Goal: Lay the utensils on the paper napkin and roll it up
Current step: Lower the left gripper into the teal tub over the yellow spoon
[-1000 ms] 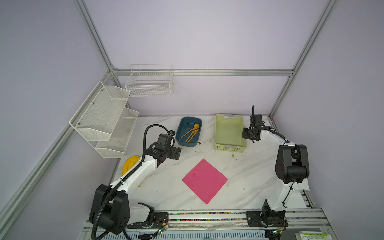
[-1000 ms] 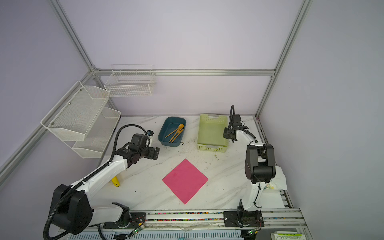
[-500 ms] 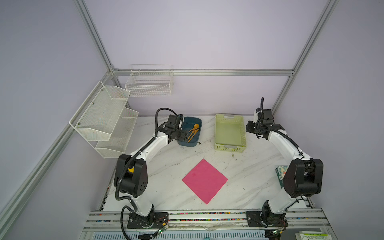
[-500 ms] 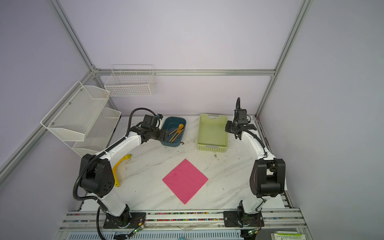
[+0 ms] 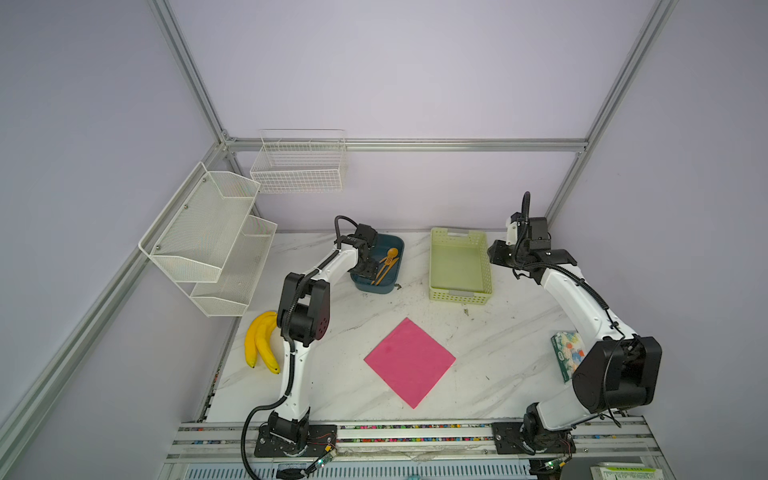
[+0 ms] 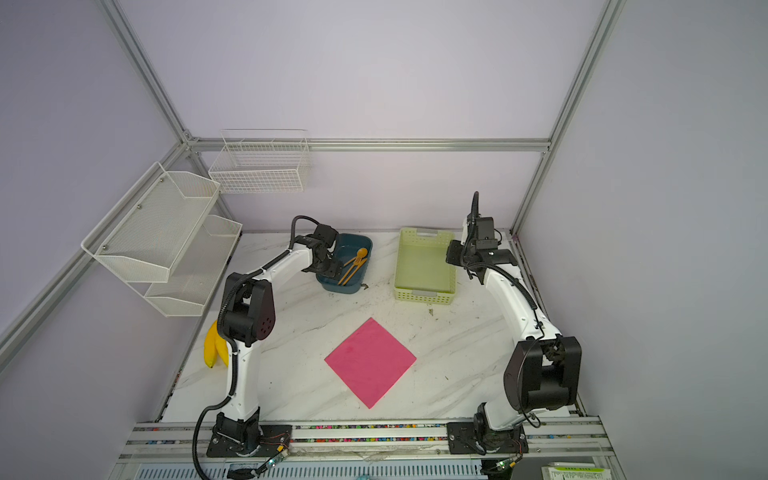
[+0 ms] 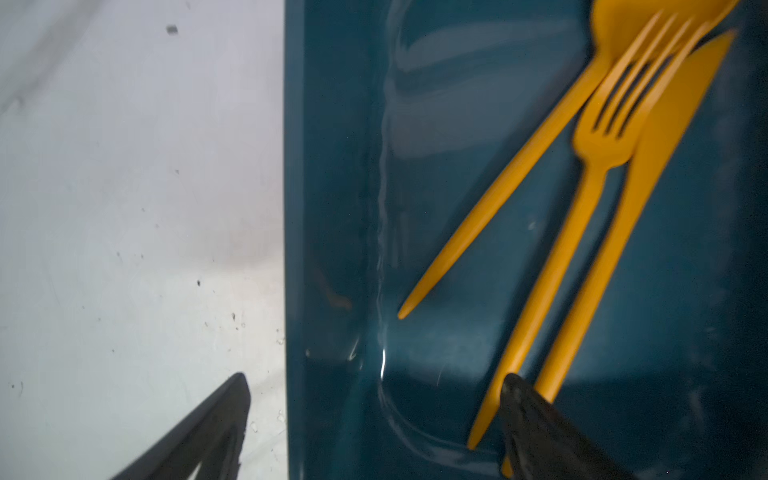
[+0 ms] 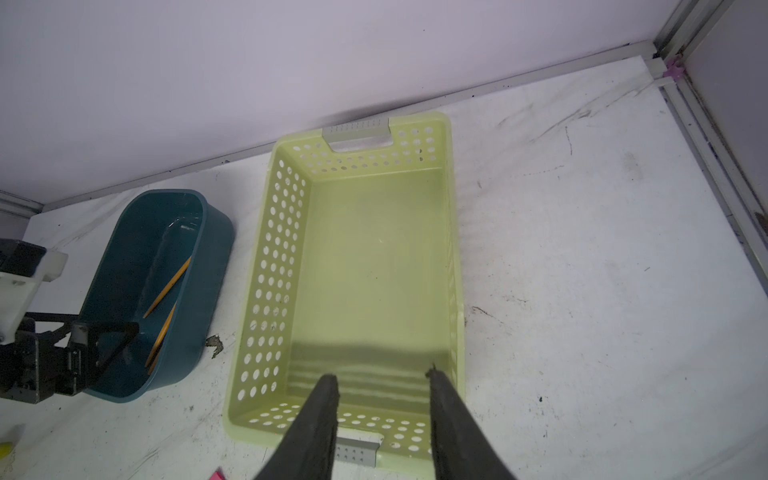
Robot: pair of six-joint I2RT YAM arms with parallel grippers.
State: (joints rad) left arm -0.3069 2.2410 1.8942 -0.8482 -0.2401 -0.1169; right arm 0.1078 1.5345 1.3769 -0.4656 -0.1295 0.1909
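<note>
Glossy plastic tub (image 7: 332, 208); matt paper napkin (image 5: 409, 361).

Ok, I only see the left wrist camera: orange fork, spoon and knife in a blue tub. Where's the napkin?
Observer: The pink napkin lies flat on the table, in front of the blue tub, with nothing on it.
Operator: What's the other arm doing?
Observer: The right gripper hangs open, holding nothing, beside an empty green basket.
Operator: Anything else?
Observer: Two bananas lie by the table's left edge.
</note>
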